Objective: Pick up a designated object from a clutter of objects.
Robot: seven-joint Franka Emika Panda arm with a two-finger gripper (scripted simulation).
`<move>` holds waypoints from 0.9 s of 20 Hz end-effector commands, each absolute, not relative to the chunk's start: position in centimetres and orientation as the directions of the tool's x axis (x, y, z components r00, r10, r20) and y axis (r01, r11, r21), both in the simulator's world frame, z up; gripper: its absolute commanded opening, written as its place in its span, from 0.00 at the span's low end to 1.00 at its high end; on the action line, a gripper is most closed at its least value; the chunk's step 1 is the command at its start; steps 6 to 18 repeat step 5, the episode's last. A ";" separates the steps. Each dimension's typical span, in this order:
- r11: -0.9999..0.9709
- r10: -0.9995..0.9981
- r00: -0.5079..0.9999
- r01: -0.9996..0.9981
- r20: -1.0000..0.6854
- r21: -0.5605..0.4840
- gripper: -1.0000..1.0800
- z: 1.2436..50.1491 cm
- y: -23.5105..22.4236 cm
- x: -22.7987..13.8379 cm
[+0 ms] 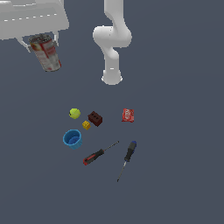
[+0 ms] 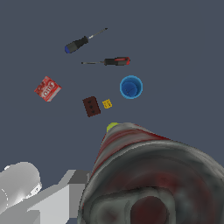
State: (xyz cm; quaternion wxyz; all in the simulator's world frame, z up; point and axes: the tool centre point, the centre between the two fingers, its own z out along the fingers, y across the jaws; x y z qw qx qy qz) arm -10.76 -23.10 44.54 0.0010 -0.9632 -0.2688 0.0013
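Observation:
The red-and-white tin can (image 1: 45, 53) hangs tilted high above the floor at the exterior view's upper left, with my gripper (image 1: 40, 40) shut on its upper end. In the wrist view the can (image 2: 148, 175) fills the foreground, its dull metal end toward the camera. The rest of the clutter lies far below: a yellow-green ball (image 1: 75, 113), dark red brick (image 1: 95, 118), tiny yellow cube (image 1: 86, 125), blue cup (image 1: 72, 139) and red packet (image 1: 127, 115). The can half hides the ball (image 2: 112, 127) in the wrist view.
Two screwdrivers lie near the cup, one red-and-black handled (image 1: 97, 155) and one blue-and-black handled (image 1: 128, 155). The arm's white base (image 1: 112, 77) stands behind the clutter.

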 end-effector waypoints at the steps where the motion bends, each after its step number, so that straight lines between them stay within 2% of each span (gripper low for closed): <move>1: -0.855 0.519 0.855 0.519 0.000 0.000 0.00 45.1 -23.6 -10.8; 18: -0.855 0.519 0.855 0.519 0.000 0.000 0.00 45.4 -23.8 -10.7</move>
